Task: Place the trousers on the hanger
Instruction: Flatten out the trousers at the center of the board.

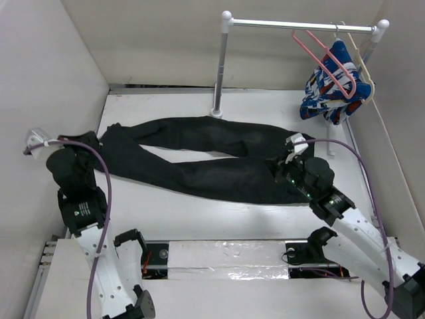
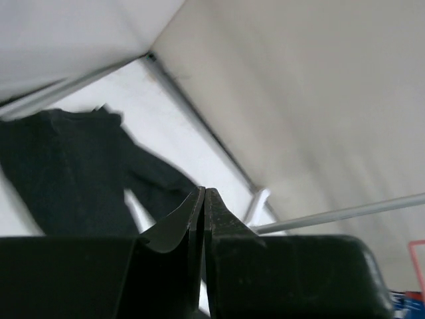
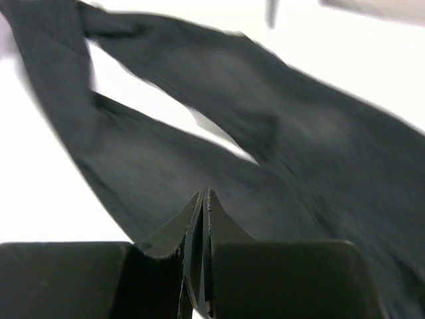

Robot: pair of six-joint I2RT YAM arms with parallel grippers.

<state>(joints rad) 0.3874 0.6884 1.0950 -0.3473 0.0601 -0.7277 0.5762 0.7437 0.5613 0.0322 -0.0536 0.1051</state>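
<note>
The black trousers (image 1: 199, 163) lie flat across the white table, both legs running left to right with a narrow gap between them. They also show in the left wrist view (image 2: 60, 173) and the right wrist view (image 3: 279, 133). The pink hanger (image 1: 327, 63) hangs empty on the rail at the back right. My left gripper (image 1: 91, 141) is at the trousers' left end, its jaws shut with nothing between them (image 2: 204, 193). My right gripper (image 1: 282, 166) hovers over the trousers' right part, its jaws shut and empty (image 3: 205, 194).
A white rail (image 1: 299, 25) on a post (image 1: 219, 73) stands at the back. A cream hanger (image 1: 364, 73) on it carries a blue, white and red garment (image 1: 332, 96). White walls close in on the left, back and right.
</note>
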